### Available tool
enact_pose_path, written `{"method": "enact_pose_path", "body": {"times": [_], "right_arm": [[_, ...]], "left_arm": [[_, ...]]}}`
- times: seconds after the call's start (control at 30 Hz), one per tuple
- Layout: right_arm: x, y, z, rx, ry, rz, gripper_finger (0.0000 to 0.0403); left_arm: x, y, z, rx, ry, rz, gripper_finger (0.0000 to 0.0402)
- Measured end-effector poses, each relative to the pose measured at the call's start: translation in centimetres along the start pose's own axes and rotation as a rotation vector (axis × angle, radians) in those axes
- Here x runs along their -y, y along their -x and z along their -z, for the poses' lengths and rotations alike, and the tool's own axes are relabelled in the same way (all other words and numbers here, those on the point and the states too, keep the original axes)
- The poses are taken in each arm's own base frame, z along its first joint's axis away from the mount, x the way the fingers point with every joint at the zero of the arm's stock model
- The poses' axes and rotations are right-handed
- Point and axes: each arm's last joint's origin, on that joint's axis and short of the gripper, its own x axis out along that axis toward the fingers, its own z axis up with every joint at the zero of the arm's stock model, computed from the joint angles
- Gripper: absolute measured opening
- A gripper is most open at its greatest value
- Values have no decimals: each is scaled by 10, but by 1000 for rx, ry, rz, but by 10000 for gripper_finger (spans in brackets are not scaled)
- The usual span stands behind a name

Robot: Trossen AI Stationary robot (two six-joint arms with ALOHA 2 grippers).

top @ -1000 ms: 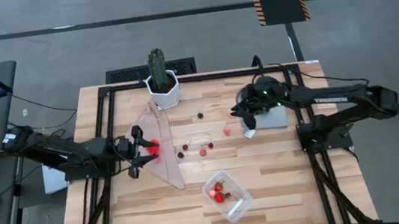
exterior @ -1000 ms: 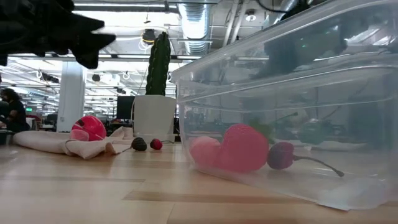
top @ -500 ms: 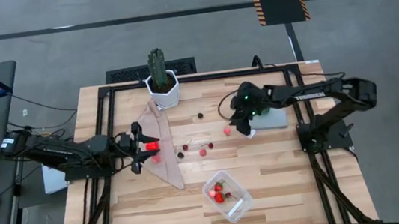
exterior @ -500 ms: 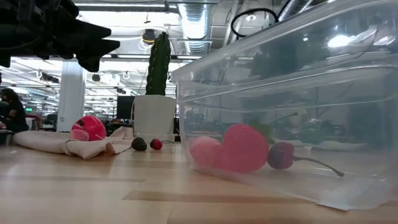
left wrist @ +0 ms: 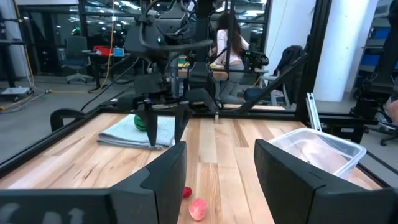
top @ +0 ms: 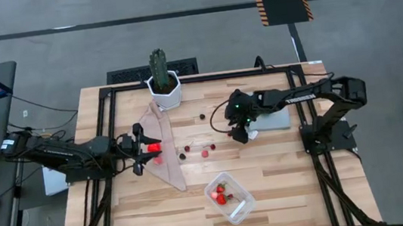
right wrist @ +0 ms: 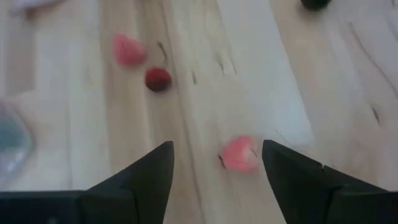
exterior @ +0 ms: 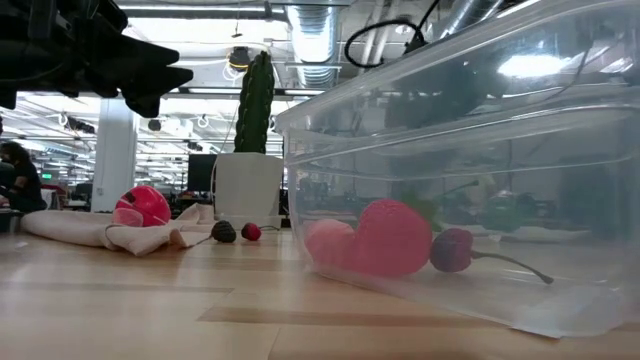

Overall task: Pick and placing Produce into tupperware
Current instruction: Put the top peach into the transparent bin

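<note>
The clear tupperware (top: 230,197) stands near the table's front edge with red produce (top: 220,195) lying on its floor. More produce lies loose on the wood at mid-table: a pink piece (right wrist: 239,154), a red cherry (right wrist: 157,79), small pieces (top: 204,153) and a dark berry (top: 202,116). My right gripper (right wrist: 217,146) is open, tipped down over the pink piece, which lies just ahead of the fingertips, apart from them. My left gripper (left wrist: 217,180) is open and level at the table's left, above a beige cloth (top: 163,159) that bears a red ball (top: 153,145).
A cactus in a white pot (top: 162,83) stands at the far edge. A grey mat (top: 277,118) with a green ball (left wrist: 142,121) lies under the right arm. Bare wood lies between the loose pieces and the tupperware. People show in the room behind.
My right gripper has gone from above the grey mat toward the table's left and down, tipping its fingers downward over the pink piece. The produce, the cloth and the tupperware have kept their places.
</note>
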Motion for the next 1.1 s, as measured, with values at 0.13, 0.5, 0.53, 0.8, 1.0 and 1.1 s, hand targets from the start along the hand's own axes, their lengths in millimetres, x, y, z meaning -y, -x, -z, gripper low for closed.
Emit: {"method": "enact_pose_path", "body": {"times": [0.13, 0.5, 0.53, 0.8, 1.0, 1.1], "right_arm": [[2, -4, 2, -19, 11, 46, 270], [6, -14, 5, -56, -9, 106, 270], [6, -17, 7, -70, -12, 106, 270], [9, -34, 9, -81, -2, 103, 270], [11, -41, 11, -94, 2, 103, 267], [11, -41, 10, -91, 3, 102, 251]], "left_arm": [[0, 0, 1, -8, -1, 0, 178], [0, 0, 1, -7, 4, 0, 178], [0, 0, 1, -7, 5, 0, 178], [0, 0, 1, -6, 4, 6, 178], [0, 0, 1, -6, 4, 6, 178], [0, 0, 1, -7, 5, 6, 178]]}}
